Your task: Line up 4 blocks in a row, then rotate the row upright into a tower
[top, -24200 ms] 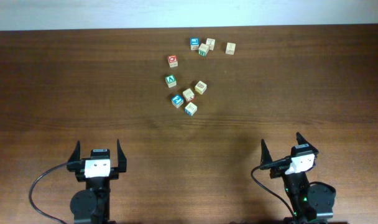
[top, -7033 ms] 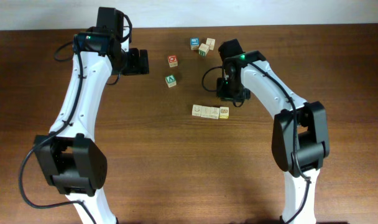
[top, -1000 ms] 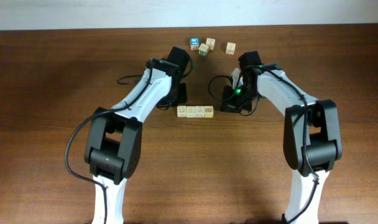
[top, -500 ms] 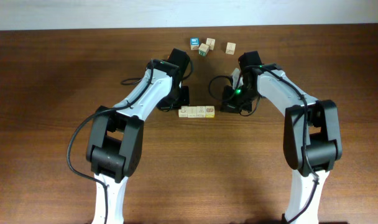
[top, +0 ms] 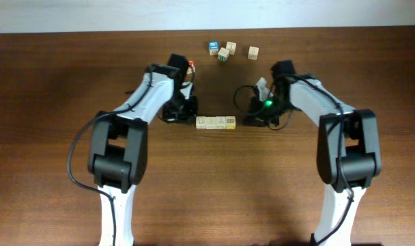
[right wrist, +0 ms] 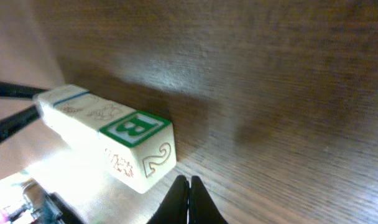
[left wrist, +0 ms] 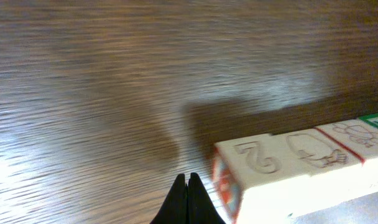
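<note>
**Jaws pressed together at both ends of the block row**

Jaws of the left gripper (left wrist: 188, 198) were pressed together, tips meeting in one dark point and pinching nothing. Those of the right gripper (right wrist: 189, 198) were pressed together as well and also held nothing.

The four blocks (top: 216, 122) lay in a straight left-to-right row near the middle of the table (top: 57, 137), their sides touching one another. From overhead their top faces read as pale wood with faint carved outlines. In the left wrist view, the left end block (left wrist: 254, 163) showed a carved 2 on one side and a reddish print on its end face. The left fingertips were just beside that end, slightly nearer the camera; whether they touched it could not be told. In the right wrist view, the right end block (right wrist: 137, 149) carried a green-framed B on one side and a carved 2 on another. The right fingertips stood near it but apart, with bare wood grain between.

Overhead, the two arms reached in from either side, each low over the table off one end of the row.

Farther back, a red-ring cube (top: 191, 65) peeked out beside the left arm. At the far edge sat a blue-faced cube (top: 213, 47) close to two others, and a lone pale cube (top: 252, 52) to their right.
</note>
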